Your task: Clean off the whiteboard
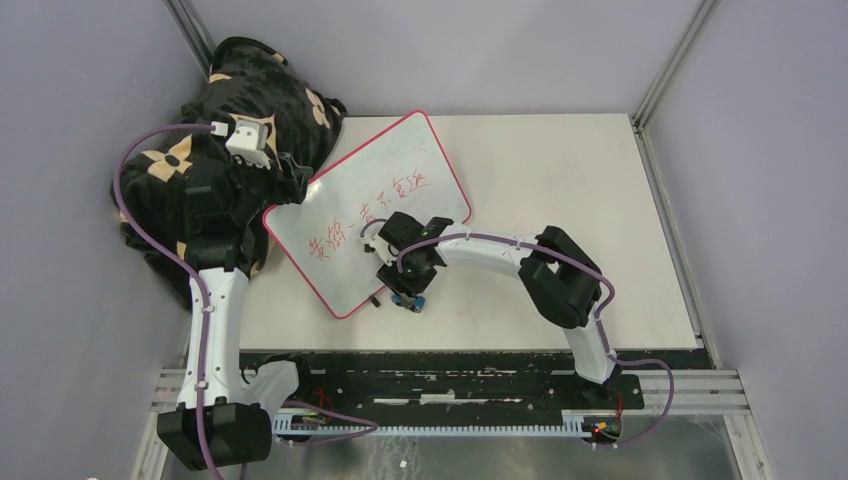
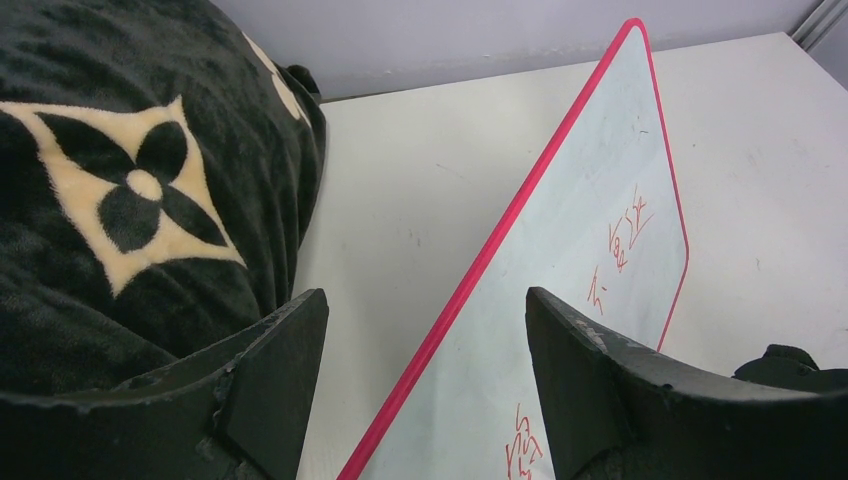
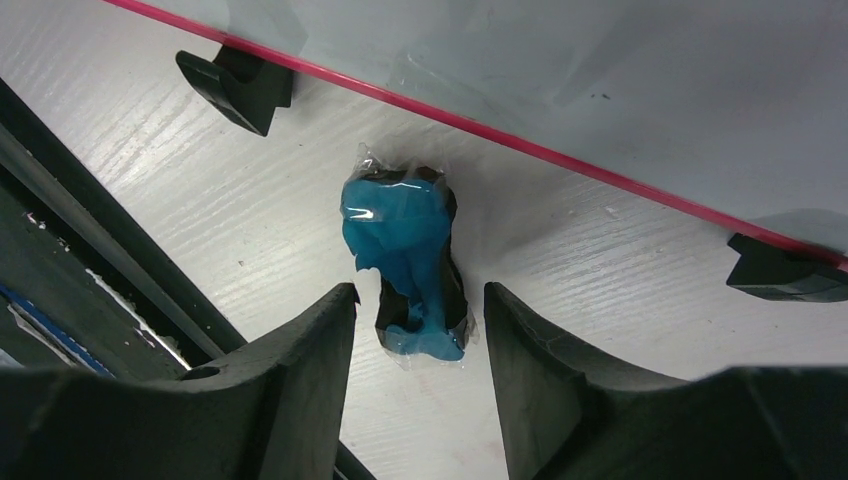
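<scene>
- Plainly, I found the red writing [image 1: 370, 215] on the whiteboard [image 1: 400, 160] intact; all erasing remained.
- The right hand [image 3: 420, 290] stood half open astride the eraser [image 3: 400, 225], not gripping; the left hand [image 2: 425, 295] was wide open, empty.

Eraser [image 3: 405, 260] on table [image 1: 560, 180] before whiteboard [image 1: 370, 200] (blanket [image 1: 250, 80] at left).

1. My gripper [image 3: 420, 295] hangs over the white table [image 3: 620, 265], fingers apart.
2. A blue-and-black eraser [image 3: 405, 240], wrapped in clear plastic, lies between them.
3. Beyond it runs the whiteboard [image 3: 600, 80], red-rimmed, on two black feet [image 3: 240, 85].
</scene>
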You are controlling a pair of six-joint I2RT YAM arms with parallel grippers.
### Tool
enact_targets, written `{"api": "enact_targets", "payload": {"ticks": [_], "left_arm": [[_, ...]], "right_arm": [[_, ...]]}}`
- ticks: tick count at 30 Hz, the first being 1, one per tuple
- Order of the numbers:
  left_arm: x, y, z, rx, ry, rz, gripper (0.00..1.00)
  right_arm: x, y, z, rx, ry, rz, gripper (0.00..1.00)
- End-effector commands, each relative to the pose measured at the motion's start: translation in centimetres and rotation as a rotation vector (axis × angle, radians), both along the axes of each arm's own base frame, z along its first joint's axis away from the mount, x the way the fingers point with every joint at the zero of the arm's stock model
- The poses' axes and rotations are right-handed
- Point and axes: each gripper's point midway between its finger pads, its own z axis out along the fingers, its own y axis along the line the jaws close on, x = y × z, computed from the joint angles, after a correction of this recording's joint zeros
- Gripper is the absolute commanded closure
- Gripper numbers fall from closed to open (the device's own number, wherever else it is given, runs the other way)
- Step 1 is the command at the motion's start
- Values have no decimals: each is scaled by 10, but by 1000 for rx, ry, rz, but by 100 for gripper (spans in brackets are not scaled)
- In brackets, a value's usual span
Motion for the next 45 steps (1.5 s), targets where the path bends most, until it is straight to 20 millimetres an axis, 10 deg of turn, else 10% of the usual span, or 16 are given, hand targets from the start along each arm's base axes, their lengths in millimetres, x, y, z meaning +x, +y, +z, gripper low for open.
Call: {"api": "enact_targets", "payload": {"ticks": [1, 22, 36, 45], "left_arm": [[3, 5, 23, 57, -77, 10, 21], [8, 9, 18, 48, -44, 27, 21], [13, 5, -11, 24, 151, -15, 14], [-6, -20, -7, 119, 188, -290, 26]], "right_arm": [[-2, 7, -4, 30, 11, -5, 42], [-9, -6, -7, 5, 32, -69, 78], [4, -55, 130, 124, -241, -272, 99], [42, -39, 195, 234, -417, -342, 99]]}}
